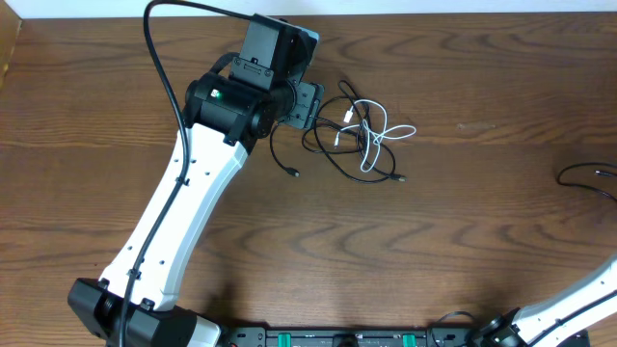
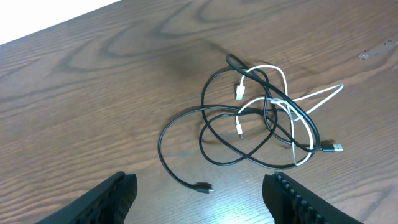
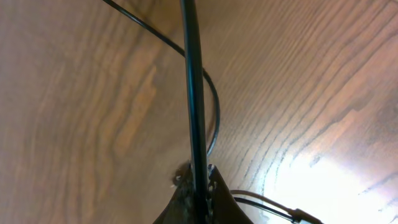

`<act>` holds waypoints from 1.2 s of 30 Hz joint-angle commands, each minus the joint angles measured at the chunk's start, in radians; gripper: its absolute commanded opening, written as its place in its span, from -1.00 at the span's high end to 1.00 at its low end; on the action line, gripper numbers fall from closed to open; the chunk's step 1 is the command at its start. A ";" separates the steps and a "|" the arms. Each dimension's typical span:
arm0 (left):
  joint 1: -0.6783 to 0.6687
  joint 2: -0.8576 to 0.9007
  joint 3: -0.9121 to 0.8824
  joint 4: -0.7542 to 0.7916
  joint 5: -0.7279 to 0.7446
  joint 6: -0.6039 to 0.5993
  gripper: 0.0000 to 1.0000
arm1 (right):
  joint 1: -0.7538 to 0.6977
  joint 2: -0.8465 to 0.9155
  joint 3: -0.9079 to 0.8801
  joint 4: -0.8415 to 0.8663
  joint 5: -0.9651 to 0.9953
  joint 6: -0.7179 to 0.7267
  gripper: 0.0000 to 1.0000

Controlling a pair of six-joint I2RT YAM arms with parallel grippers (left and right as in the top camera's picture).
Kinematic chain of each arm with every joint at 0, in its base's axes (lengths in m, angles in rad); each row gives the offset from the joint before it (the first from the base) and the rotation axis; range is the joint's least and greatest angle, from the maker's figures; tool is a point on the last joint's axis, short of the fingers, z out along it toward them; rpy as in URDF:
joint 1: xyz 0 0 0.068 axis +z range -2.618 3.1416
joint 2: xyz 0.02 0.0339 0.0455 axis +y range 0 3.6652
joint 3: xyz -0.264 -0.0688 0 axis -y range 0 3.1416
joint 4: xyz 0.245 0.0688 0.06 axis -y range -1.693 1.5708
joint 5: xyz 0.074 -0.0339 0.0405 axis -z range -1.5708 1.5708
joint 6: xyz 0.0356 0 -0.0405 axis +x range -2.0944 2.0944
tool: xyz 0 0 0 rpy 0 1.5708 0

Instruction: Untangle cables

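The black cable and the white cable lie tangled in one loose heap on the wooden table, right of the left gripper. In the left wrist view the black cable loops toward me, with a small plug end lying between the fingers' line and the heap. The white cable winds through the black loops. My left gripper is open, empty, and above the table just short of the heap. My right gripper looks shut, with a black cable held in its tips.
The right arm is moving at the table's right side. A thin black wire curls at the right edge. The left arm stretches from the front left toward the heap. The table's far edge is near.
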 commanded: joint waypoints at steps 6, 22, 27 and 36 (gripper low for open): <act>0.000 0.010 -0.009 -0.005 0.006 -0.001 -0.40 | 0.012 0.108 -0.009 -0.022 0.025 -0.048 -0.99; 0.000 0.017 -0.009 -0.005 0.006 0.015 -0.40 | 0.022 -0.089 0.024 0.069 -0.115 -0.039 -0.99; 0.000 0.017 -0.009 -0.004 0.006 0.015 -0.40 | 0.055 -0.222 0.024 0.092 0.051 -0.002 -0.98; 0.000 0.017 -0.009 -0.005 0.005 0.023 -0.40 | 0.167 -0.260 0.024 0.056 0.132 0.023 -0.98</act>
